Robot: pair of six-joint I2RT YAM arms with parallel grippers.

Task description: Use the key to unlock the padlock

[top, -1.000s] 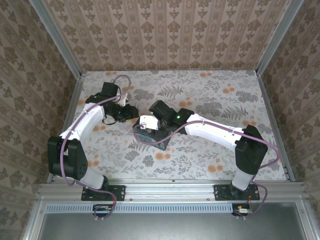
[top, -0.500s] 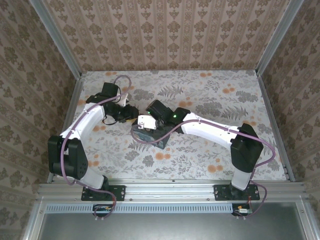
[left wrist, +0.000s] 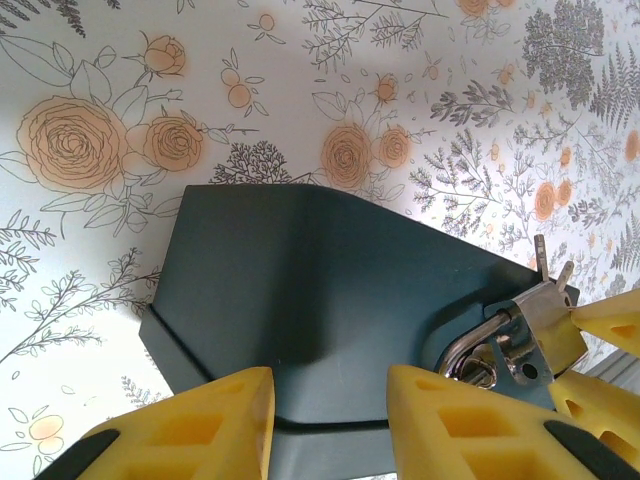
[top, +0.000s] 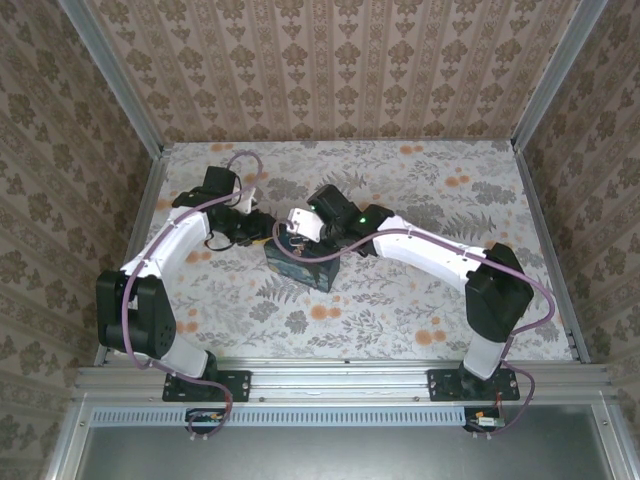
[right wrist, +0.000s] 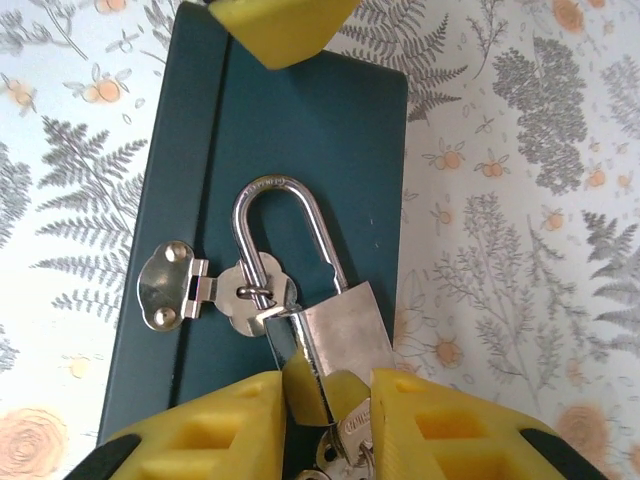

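Right wrist: right pincer [right wrist: 327, 410] clamped on padlock [right wrist: 335, 335] body, atop box [right wrist: 300, 120].
Padlock: likely rigid, slick; grasp flat sides.
Left pincer [left wrist: 330, 400]: grip unclear.

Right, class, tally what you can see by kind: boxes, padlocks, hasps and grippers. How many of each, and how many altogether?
Dark blue box: 1
Silver padlock: 1
Metal hasp on the box front: 1
Yellow-fingered grippers: 2, the left gripper and the right gripper
Total: 5
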